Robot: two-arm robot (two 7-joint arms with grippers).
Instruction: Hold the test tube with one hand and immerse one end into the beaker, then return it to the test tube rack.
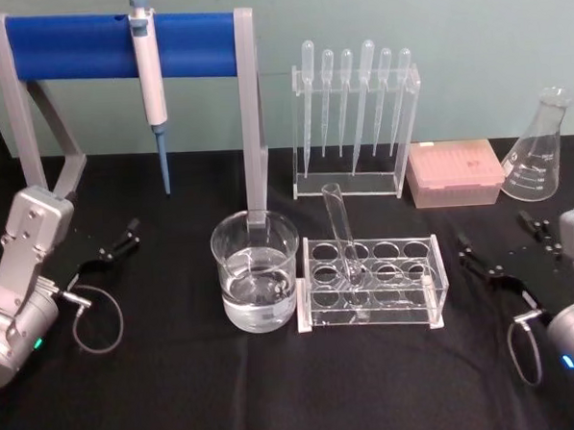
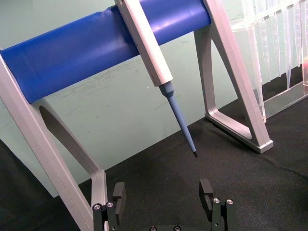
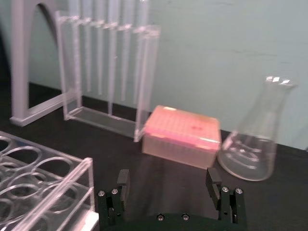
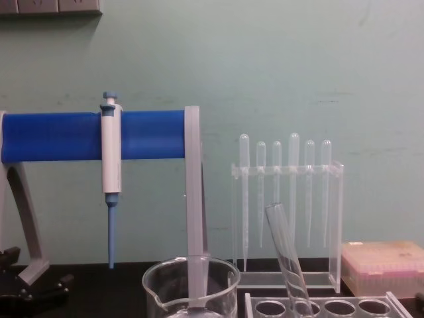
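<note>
Tube [image 1: 343, 233] leans in rack [image 1: 370, 283], beaker [image 1: 256, 270] just beside. Left tool [image 1: 122, 238] and right tool [image 1: 505, 245] both released, at desk [image 1: 181, 394] edges.

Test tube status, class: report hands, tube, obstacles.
Left hand and right hand open, empty, parked at the sides. Test tube leaning in its rack. Beaker beside it, unobstructed.

Pipettor [image 1: 148, 63] on blue stand [image 1: 114, 43]; flask [image 1: 539, 150] far right.
</note>
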